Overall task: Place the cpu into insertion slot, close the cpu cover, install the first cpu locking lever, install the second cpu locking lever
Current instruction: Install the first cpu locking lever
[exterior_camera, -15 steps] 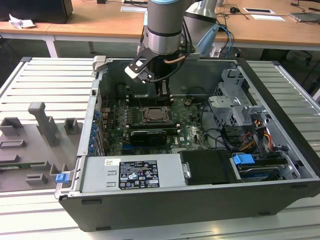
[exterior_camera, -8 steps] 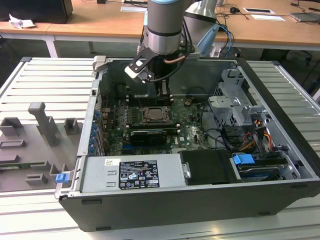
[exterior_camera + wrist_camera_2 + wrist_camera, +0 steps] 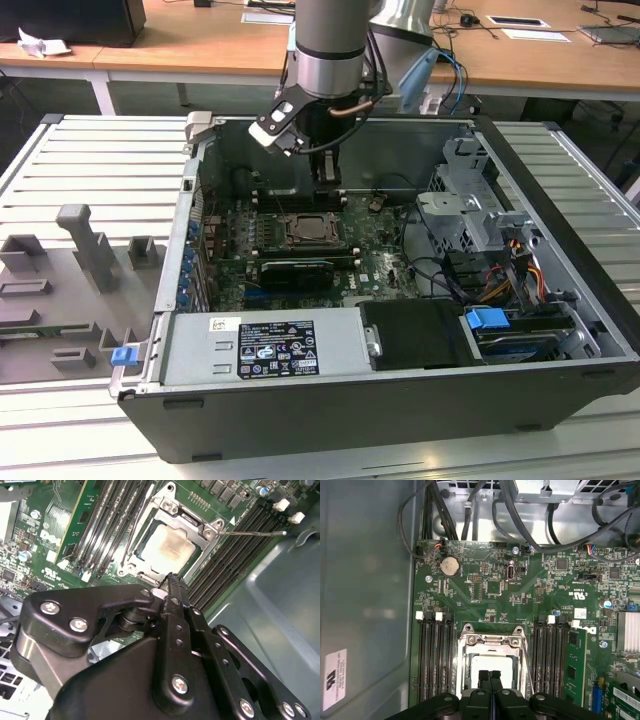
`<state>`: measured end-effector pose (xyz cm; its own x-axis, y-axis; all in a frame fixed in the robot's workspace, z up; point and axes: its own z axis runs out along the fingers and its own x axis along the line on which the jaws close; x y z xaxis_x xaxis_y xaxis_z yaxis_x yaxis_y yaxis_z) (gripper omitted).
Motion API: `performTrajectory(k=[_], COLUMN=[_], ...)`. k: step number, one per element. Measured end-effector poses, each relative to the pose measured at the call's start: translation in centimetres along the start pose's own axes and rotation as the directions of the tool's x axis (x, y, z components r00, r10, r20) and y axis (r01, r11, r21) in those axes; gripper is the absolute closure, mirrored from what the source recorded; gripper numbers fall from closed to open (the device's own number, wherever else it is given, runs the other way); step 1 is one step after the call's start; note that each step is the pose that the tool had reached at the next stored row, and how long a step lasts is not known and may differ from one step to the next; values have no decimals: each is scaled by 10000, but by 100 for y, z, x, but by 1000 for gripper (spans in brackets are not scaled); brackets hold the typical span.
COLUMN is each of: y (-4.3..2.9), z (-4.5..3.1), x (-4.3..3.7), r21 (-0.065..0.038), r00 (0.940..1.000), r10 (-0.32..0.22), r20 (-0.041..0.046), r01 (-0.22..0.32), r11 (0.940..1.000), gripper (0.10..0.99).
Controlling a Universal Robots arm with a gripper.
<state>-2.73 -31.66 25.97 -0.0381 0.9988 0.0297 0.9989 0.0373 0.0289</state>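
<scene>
Now, in the exterior view, my gripper (image 3: 325, 172) hangs above the board, the cpu (image 3: 308, 231) at six o'clock from it. Second wrist view: cpu seated in the insertion slot (image 3: 129, 562), cpu cover (image 3: 170, 510) around it. First wrist view: fingertips (image 3: 484, 678) pressed together, empty, directly over it.

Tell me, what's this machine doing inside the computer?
A robot arm reaches into an open computer case. Its tool, fingers shut and holding nothing, hovers just above the insertion slot. The cpu sits in there with the cpu cover down around it, and one thin lever juts out over the memory slots.
</scene>
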Motion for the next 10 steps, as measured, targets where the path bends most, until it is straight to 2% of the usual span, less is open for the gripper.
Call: performTrajectory(k=[1, 4, 10], y=[1, 1, 1], z=[-32, -32, -32], x=[1, 1, 1], r21=[2, 6, 33], r00=[10000, 9999, 9935], r10=[0, -165, -1134], r20=[0, -7, -35], r01=[0, 165, 1134], r11=[10000, 9999, 9935], gripper=[980, 980, 980])
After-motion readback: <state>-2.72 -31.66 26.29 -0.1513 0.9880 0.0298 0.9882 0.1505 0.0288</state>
